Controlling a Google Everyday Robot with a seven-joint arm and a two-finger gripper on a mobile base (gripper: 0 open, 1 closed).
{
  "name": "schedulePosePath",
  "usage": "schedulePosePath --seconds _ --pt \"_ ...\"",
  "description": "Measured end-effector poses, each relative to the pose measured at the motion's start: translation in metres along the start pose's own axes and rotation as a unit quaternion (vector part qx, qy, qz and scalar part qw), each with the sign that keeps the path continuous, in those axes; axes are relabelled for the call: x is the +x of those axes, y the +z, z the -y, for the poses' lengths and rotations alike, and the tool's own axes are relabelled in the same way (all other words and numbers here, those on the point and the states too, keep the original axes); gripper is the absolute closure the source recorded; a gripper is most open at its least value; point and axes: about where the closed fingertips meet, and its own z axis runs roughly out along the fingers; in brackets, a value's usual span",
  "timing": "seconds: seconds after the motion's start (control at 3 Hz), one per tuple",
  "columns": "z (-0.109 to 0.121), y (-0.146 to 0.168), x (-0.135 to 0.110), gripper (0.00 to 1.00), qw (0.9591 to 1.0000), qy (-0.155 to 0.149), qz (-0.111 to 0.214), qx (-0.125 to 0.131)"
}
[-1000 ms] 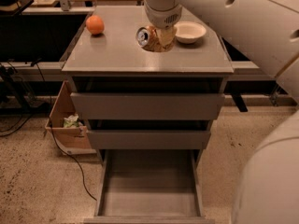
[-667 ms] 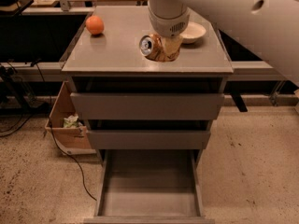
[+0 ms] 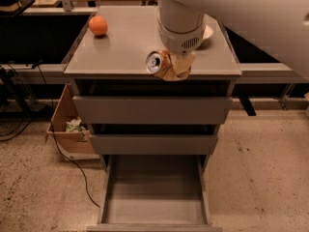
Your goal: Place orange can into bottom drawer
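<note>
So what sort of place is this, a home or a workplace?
Probably a lab or office workspace: a grey metal drawer cabinet, loose cables on a speckled floor, a cardboard box beside it. The gripper holds the orange can above the cabinet's front edge.

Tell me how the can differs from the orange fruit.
The can is tipped on its side in the gripper, over the front edge of the cabinet top; the fruit sits free at the back left. The can is a shiny patterned cylinder with a silver end; the fruit is a plain smooth ball. Both are orange-toned and similar in size.
</note>
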Motion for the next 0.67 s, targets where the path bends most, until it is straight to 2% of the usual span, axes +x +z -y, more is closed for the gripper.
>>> schedulePosePath --seconds 0.33,0.67 --pt "-0.007 0.012 -0.003 1.0 0.9999 0.012 0.006 -0.005" --pt "-0.034 0.029 -0.016 1.0 0.9991 0.036 0.02 -0.016"
